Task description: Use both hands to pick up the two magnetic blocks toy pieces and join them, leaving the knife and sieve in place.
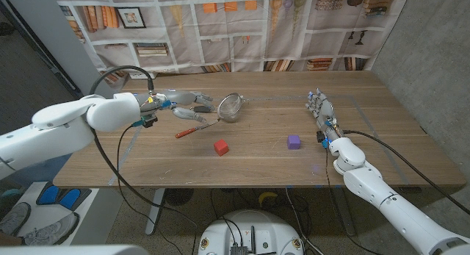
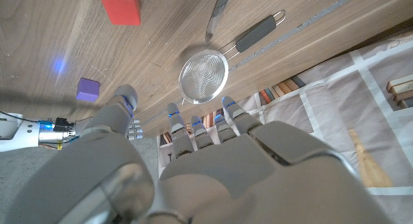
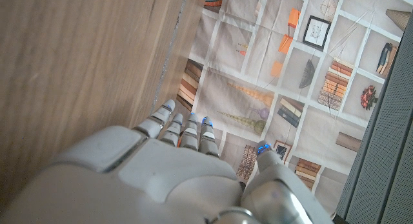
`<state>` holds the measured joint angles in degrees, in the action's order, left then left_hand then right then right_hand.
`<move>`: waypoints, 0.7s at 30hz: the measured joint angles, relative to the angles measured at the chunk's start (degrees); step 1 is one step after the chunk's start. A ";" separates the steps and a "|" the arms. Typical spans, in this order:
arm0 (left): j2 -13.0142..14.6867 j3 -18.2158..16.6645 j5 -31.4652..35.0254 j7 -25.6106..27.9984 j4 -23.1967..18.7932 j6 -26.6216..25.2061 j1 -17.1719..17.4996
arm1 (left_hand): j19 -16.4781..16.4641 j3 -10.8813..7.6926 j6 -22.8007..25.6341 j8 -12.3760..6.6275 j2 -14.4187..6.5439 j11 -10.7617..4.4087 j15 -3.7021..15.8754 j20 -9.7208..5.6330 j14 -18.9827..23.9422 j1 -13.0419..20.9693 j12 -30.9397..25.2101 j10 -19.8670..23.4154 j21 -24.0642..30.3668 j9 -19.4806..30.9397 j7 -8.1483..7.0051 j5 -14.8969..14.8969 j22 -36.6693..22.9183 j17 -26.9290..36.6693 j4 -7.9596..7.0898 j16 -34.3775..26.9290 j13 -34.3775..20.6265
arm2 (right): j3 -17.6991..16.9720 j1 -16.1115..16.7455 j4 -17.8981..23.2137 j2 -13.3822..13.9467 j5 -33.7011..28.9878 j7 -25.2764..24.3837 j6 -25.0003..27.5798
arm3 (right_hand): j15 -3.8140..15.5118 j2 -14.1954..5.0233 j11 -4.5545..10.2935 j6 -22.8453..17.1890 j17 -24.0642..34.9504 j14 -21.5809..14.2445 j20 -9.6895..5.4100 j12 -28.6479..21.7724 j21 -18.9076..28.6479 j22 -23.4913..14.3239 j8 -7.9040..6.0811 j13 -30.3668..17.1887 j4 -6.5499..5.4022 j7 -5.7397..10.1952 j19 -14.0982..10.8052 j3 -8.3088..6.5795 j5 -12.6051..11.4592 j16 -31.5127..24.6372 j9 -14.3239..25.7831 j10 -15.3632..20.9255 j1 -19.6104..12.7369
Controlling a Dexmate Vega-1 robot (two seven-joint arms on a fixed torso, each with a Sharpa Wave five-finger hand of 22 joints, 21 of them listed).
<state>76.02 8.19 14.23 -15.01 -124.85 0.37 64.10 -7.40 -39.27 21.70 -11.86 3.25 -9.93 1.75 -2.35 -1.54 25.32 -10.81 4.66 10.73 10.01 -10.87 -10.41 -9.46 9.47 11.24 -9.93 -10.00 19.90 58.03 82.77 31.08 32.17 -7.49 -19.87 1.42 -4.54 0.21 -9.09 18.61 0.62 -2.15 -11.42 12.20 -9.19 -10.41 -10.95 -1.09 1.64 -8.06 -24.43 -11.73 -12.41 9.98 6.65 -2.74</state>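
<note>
Both hands empty, blocks untouched on the wooden table
Left hand spread, hovering beside the wire-mesh sieve, partly covering its handle; right hand released at far right; red cube and purple cube lie well apart

Two blocks lie side by side, apart, before the sieve and, seemingly, the knife.

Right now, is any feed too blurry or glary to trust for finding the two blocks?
Head view: sharp, evenly lit, red block and purple block clear with soft shadows. Left wrist view: blocks readable, a bluish glare spot on the wood, the left robot hand close and soft. Right wrist view: clear, right robot hand against wood and backdrop.
</note>
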 measured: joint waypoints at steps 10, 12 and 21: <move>-0.60 5.70 8.85 -3.23 1.11 5.48 -6.87 | 0.02 0.23 0.00 0.00 0.98 -0.20 0.00 0.02 0.00 1.43 0.00 -0.20 0.00 0.00 0.01 0.00 0.00 0.00 -0.23 0.00 0.00 | -0.59 0.80 0.42 0.27 0.58 0.02 -0.33 | 0.00 0.00 0.00 0.21 -0.04 0.00 0.00 0.19 -0.34 0.00 0.00 0.00 0.00 -0.21 0.00 0.00 0.00 0.00 0.00 0.00 0.00; -0.94 6.95 10.69 -3.79 1.33 6.64 -8.36 | 0.22 0.23 0.02 0.00 1.04 -0.20 0.00 0.21 0.00 1.93 0.00 -0.20 -0.01 0.21 0.02 0.00 0.00 0.00 -0.23 0.00 0.00 | -0.67 0.95 0.48 0.28 0.68 0.05 -0.40 | 0.00 0.00 0.00 0.21 -0.27 0.00 0.00 0.19 -0.34 0.00 0.00 0.00 0.00 -0.21 0.00 0.00 0.00 0.00 0.00 0.00 0.00; -2.77 10.13 17.91 -5.77 1.71 10.34 -12.08 | 1.97 0.70 0.32 0.00 2.19 0.55 0.31 0.30 -2.57 4.60 0.66 -3.19 -0.46 0.28 0.33 0.00 0.00 -0.01 -0.22 0.00 0.00 | -0.91 1.26 0.50 0.34 0.95 0.07 -0.41 | 0.00 0.00 0.00 0.21 -0.27 0.00 0.00 0.19 -0.56 0.00 0.00 0.00 0.00 -0.21 0.00 0.00 0.00 0.00 0.00 0.00 0.00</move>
<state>73.25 18.32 32.14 -20.78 -123.14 10.70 52.02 -5.43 -38.57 22.02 -11.87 5.44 -9.38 2.06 -2.05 -4.11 29.91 -10.15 1.47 10.28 10.29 -10.53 -10.41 -9.46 9.46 11.01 -9.93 -10.00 19.00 59.28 83.27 31.43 33.12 -7.42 -20.29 1.43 -4.54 0.21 -8.88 18.33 0.62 -2.15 -11.22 11.64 -9.19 -10.41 -10.95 -1.10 1.43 -8.06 -24.44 -11.73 -12.41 9.98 6.65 -2.73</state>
